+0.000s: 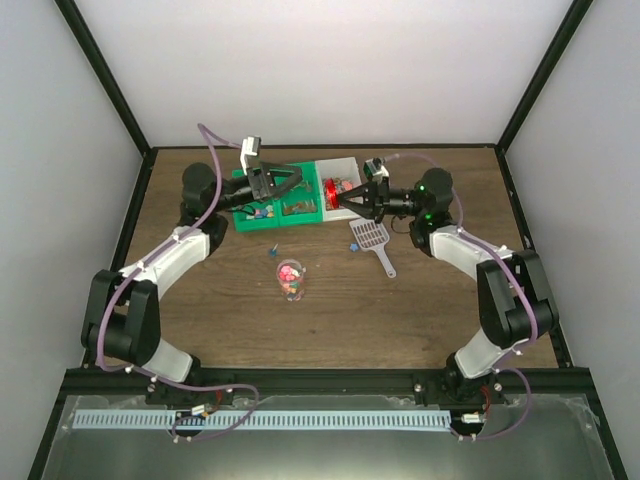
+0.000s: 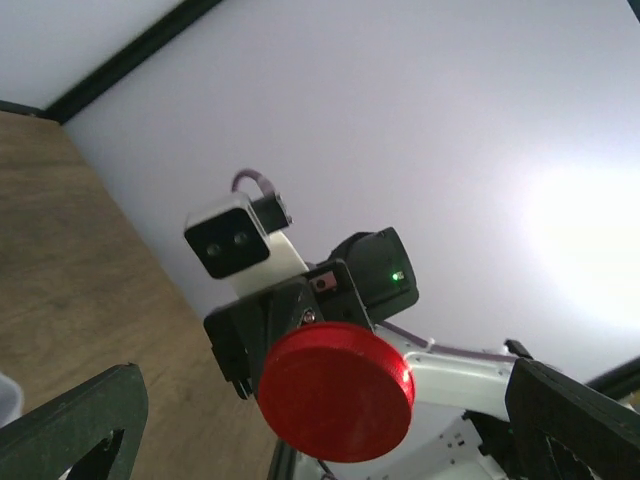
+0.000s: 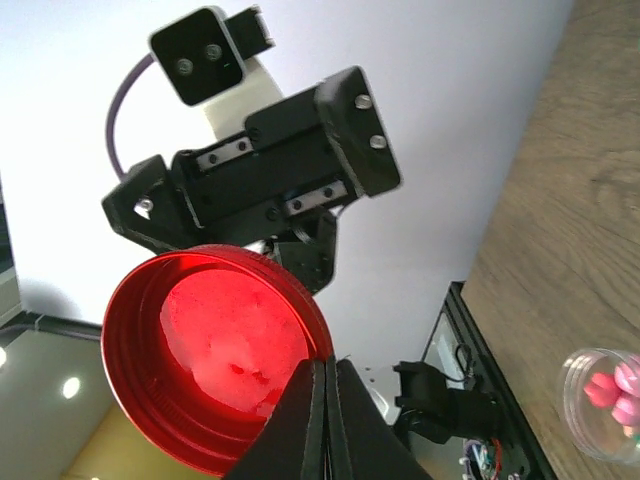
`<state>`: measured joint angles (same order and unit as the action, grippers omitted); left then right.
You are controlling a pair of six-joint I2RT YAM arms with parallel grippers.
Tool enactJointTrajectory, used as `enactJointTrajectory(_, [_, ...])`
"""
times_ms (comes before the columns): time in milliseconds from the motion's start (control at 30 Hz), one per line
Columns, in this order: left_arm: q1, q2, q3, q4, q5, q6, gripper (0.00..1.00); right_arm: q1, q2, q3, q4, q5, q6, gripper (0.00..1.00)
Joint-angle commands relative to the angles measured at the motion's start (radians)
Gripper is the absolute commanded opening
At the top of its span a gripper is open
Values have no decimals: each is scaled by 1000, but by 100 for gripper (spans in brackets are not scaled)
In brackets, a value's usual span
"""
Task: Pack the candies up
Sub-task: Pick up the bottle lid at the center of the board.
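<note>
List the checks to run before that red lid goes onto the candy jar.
1. Right gripper shut on the red lid at its rim: ok.
2. Left gripper open, clear of the lid: ok.
3. Jar upright, uncapped, candies inside: ok.
4. All candies packed: not ok; some lie loose on the table.
5. Lid's open side facing down: not ok; it is held on edge.
6. Scoop out of the way, lying right of the jar: ok.
</note>
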<state>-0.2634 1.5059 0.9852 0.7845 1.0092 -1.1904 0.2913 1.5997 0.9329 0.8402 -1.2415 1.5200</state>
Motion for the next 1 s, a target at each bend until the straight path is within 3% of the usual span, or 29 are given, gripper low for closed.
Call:
enactJointTrajectory(0, [-46,31,26,97,44,-16,100,0,31,3,319,-26,196,1])
enactJointTrajectory(100, [-64,51,50,16,46,50,100,1,51,7,416,-23,259,1])
enactJointTrajectory(467, [-83,73,107,-159,39,181,99,3,105,30,464,-17,304,1])
enactJointTrajectory(967, [-108,95,96,-169,43,180,100,8,184,47,589,-17,388,1])
